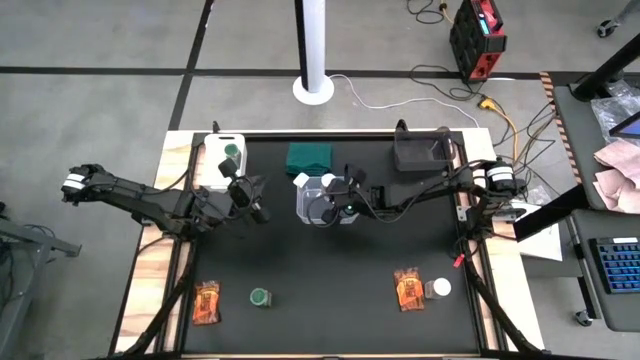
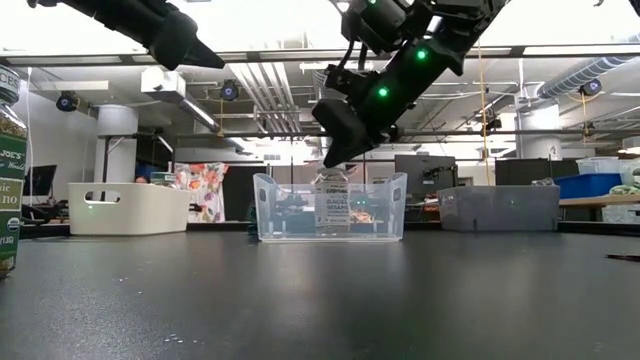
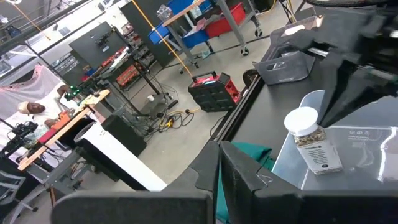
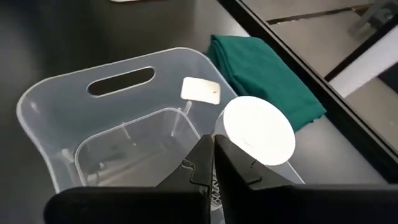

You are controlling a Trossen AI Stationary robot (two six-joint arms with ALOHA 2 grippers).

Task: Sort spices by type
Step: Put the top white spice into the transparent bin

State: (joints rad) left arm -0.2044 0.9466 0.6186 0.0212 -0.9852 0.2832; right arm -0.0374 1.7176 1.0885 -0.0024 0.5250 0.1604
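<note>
The right gripper hangs over the clear bin at the centre of the high view, its fingers pressed together with nothing between them; a white-lidded jar stands in the bin just beside those fingertips, though I cannot tell whether they touch it; a second white lid shows at the bin's upper left edge. The left gripper hovers left of the bin, clamped shut on nothing. Above the bin lies the folded green cloth; to its left sits a white bin with a green-lidded jar inside; to its right, a dark grey bin. Along the bottom of the frame, from the left: an orange packet, another green-lidded jar, a second orange packet, and touching or just beside it a third white-lidded jar.
</note>
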